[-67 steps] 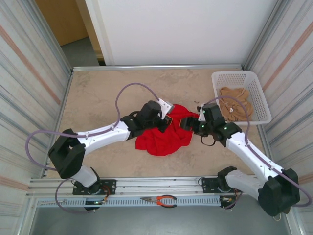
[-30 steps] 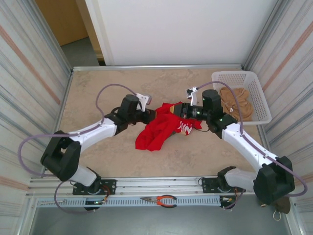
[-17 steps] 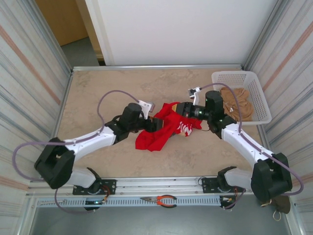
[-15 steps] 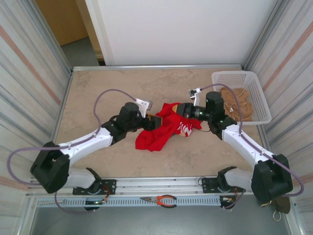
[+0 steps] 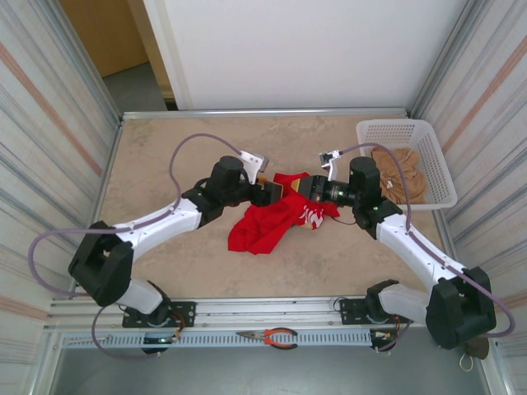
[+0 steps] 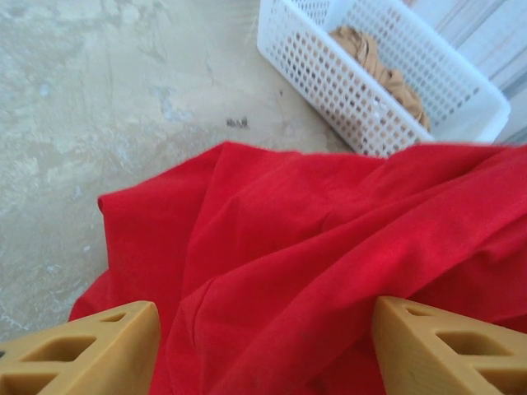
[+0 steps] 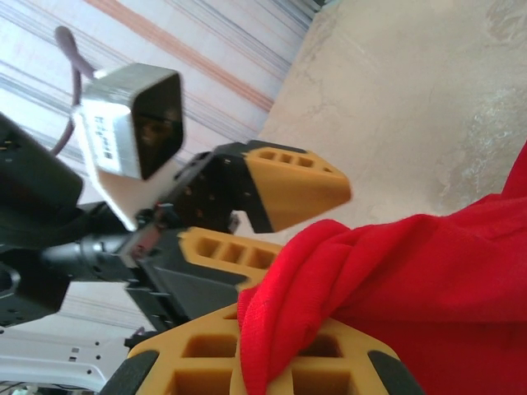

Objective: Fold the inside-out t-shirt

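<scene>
While the overhead view lays out the whole desk, with the shirt bunched in a red heap near the middle and both arms reaching in to its far edge, it sits too far off to show the grip. Up close on the right wrist, the right fingers are clamped together on a thick rolled fold of the shirt, which spills out between them and off to the right. Facing them, just beyond that fold, the left fingers stand apart, one above the other. The left wrist view agrees: its two tan tips sit wide at the bottom corners, with plain red cloth lying across the gap and beyond, creased in long soft ridges. From above you catch white lettering on the part below the right fingers, and a crumpled tail of cloth trailing toward the near left on the desk. At the far right a white basket holds a tan cloth; the left wrist sees both just behind the shirt's top edge. Pliers lie on the front rail.
</scene>
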Available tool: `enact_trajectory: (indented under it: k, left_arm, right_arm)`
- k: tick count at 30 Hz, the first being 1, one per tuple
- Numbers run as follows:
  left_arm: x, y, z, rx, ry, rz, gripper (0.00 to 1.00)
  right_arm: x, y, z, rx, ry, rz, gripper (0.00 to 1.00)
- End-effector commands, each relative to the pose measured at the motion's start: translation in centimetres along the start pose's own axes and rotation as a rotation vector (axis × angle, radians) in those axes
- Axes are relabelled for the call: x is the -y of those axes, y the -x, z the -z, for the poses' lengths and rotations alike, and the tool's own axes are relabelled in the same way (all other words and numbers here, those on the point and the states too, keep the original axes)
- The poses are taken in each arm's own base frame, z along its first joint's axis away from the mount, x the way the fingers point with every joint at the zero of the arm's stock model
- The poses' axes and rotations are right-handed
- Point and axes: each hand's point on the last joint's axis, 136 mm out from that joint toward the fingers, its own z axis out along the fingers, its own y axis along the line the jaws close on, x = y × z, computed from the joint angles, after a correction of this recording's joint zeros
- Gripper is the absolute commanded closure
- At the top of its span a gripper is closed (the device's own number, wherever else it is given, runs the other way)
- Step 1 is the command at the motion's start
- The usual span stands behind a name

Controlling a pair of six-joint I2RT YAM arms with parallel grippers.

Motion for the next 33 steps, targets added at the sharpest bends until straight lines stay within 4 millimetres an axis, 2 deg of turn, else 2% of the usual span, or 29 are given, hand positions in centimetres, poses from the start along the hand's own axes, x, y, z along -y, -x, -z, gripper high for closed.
enact_trajectory:
  k: [1, 5, 10, 11, 13, 14, 16, 20, 23, 25, 28, 29, 33]
  left_arm:
    - [1.4, 0.7, -0.6, 0.000, -0.074, -0.076, 0.30]
    - [1.7, 0.1, -1.5, -0.016, -0.102, -0.077, 0.28]
    - [3.0, 0.3, -3.2, -0.039, -0.183, -0.063, 0.28]
    - [3.3, 0.4, -3.5, -0.045, -0.199, -0.059, 0.36]
    - [3.5, 1.0, -3.6, -0.041, -0.235, -0.038, 0.63]
    - [3.3, 1.5, -3.3, -0.031, -0.245, -0.020, 0.81]
    - [3.1, 2.3, -2.2, 0.002, -0.269, 0.018, 1.00]
    - [2.8, 3.8, 1.1, 0.078, -0.355, 0.102, 1.00]
    - [3.8, 4.1, 2.8, 0.097, -0.439, 0.134, 1.00]
    - [4.6, 4.1, 3.4, 0.096, -0.498, 0.146, 1.00]
    - [5.5, 4.2, 3.9, 0.096, -0.576, 0.178, 1.00]
    - [5.5, 4.3, 4.0, 0.098, -0.592, 0.195, 1.00]
    - [4.5, 4.5, 3.8, 0.103, -0.561, 0.272, 1.00]
  right_arm:
    - [-0.6, -0.1, 0.4, -0.006, 0.019, 0.013, 1.00]
    - [-0.4, -0.4, 0.3, -0.015, 0.018, 0.005, 1.00]
    - [-0.3, -0.6, 0.2, -0.022, 0.015, 0.004, 1.00]
    - [-0.3, -0.7, 0.3, -0.023, 0.011, 0.005, 1.00]
    - [0.2, -1.0, 0.4, -0.028, -0.010, 0.004, 1.00]
    - [0.6, -1.1, 0.5, -0.027, -0.027, 0.004, 1.00]
    - [2.0, -1.4, 0.9, -0.018, -0.068, -0.008, 1.00]
    - [7.1, -1.8, 1.3, 0.007, -0.190, -0.086, 1.00]
    - [10.0, -1.5, 0.5, 0.010, -0.252, -0.124, 1.00]
    - [10.6, -1.2, -0.5, -0.002, -0.255, -0.140, 0.97]
    - [10.6, -1.0, -1.8, -0.043, -0.283, -0.133, 0.57]
    - [10.4, -1.0, -1.8, -0.053, -0.302, -0.118, 0.52]
    - [9.1, -1.4, 0.0, -0.053, -0.387, -0.059, 0.49]
